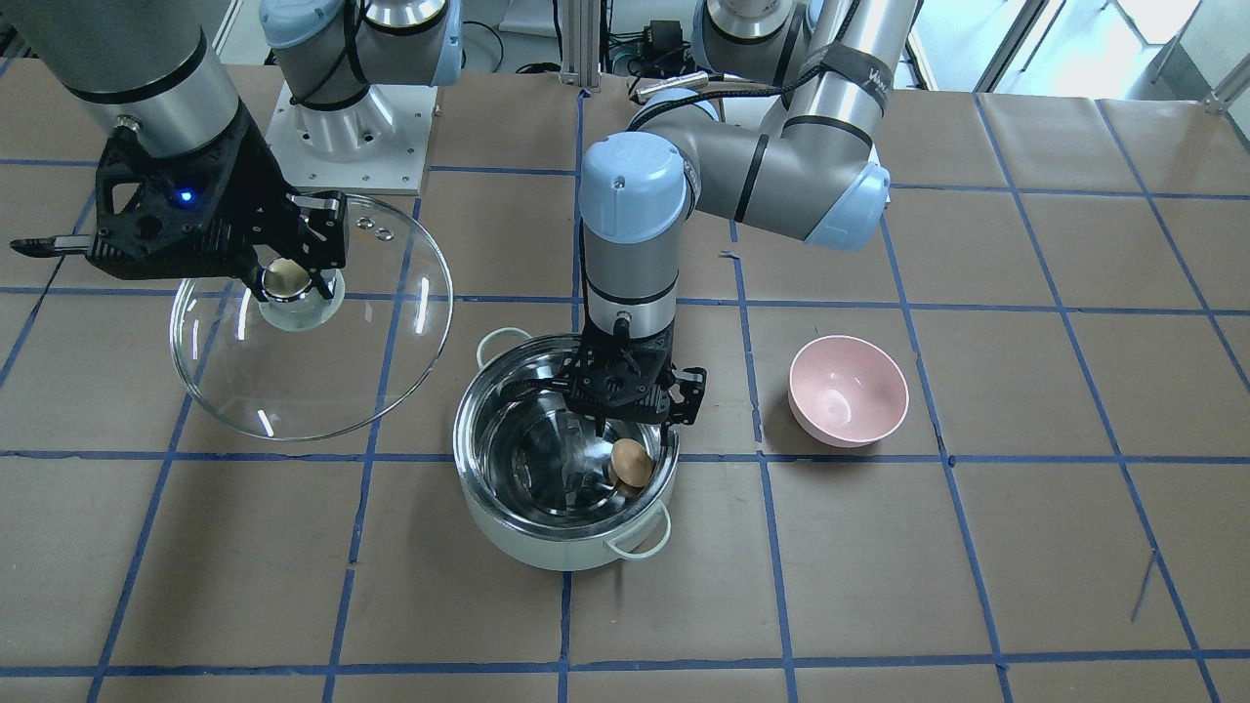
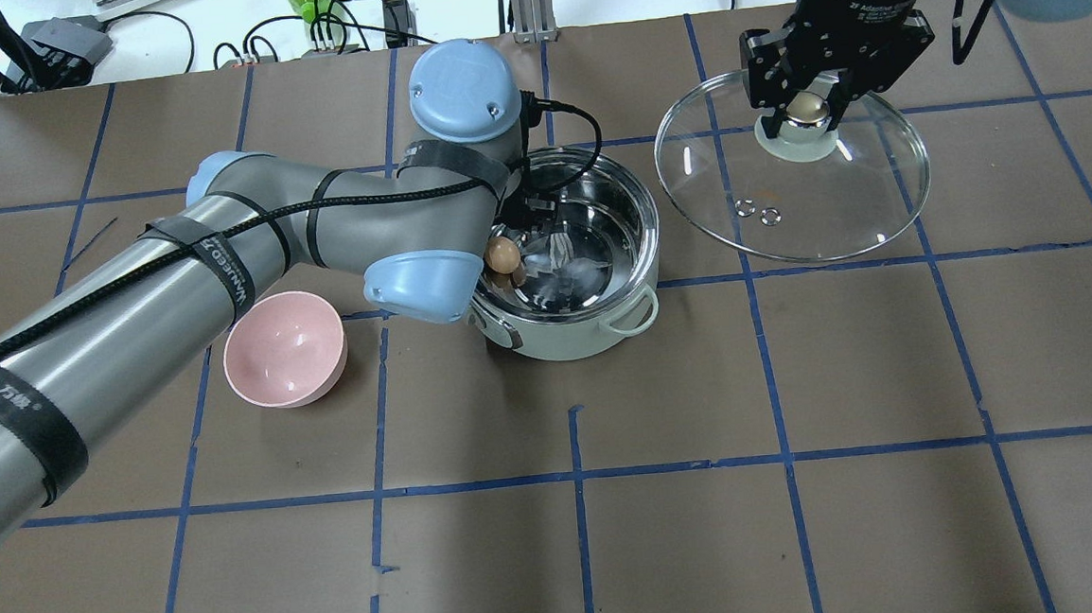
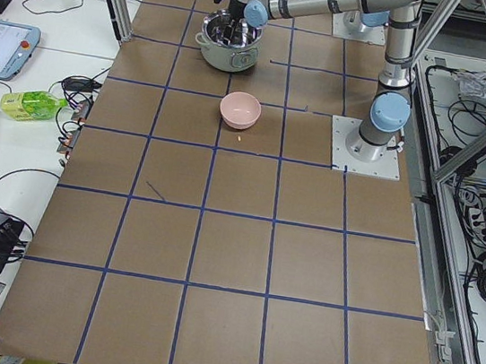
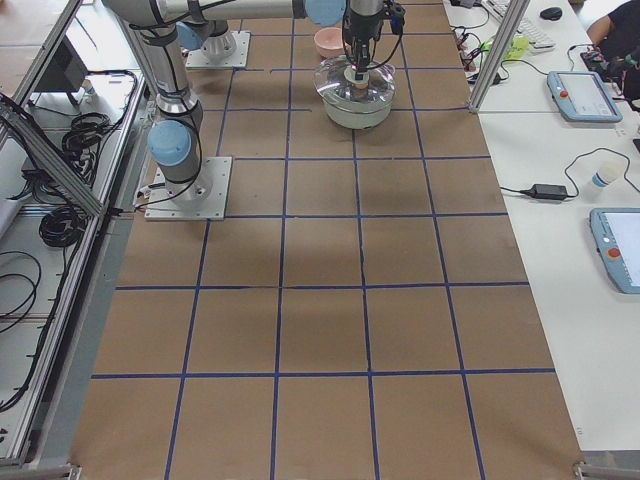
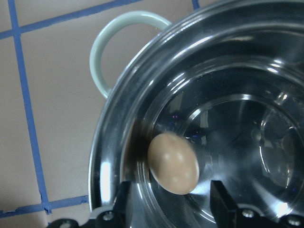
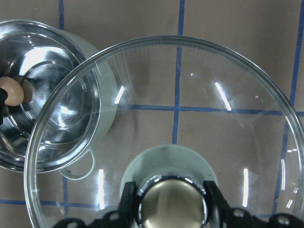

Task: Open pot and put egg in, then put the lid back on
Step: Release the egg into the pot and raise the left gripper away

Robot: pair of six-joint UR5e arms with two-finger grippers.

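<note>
Left end effector (image 1: 631, 430) hidden in overhead view; pot (image 5: 114, 142), lid (image 6: 199, 80) cut off at wrist views' edges.

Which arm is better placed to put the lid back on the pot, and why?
The right: the right fingers grip the knob of the lid, held beside the pot. The egg already lies inside, and the left fingers are open.

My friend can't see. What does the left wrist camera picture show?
A tan egg sits inside the shiny steel pot, between the open fingers of the left gripper, touching neither. A pale green pot handle shows over the brown table.
</note>
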